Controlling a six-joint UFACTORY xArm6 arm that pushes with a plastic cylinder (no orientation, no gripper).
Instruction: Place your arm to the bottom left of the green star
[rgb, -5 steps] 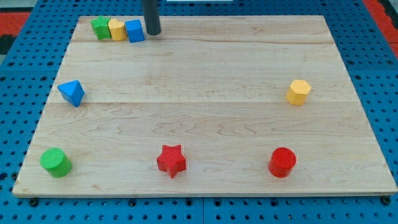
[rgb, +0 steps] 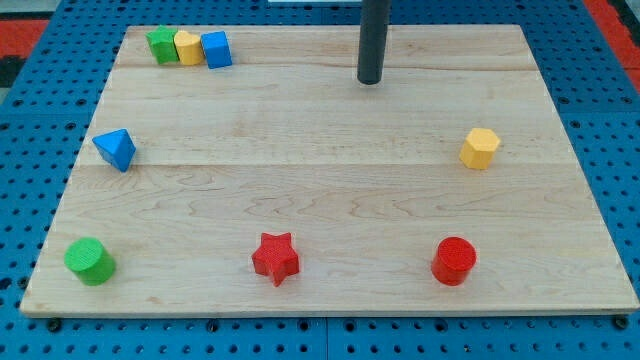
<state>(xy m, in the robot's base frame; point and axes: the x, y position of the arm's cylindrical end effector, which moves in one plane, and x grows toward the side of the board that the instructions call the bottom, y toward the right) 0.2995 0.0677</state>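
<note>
Green star (rgb: 160, 44) sits top left, my tip (rgb: 370, 81) well right; no fingers, no writing.

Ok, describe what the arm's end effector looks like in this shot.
Only my rod shows: a straight, smooth cylinder in dark grey to black, matt, entering from the view's top edge. It has no jaws, cables, markings or labels that I can see. My tip is a flat, blunt end of the same dark colour, seen against the pale wooden board. The rest of the arm is out of frame.
</note>
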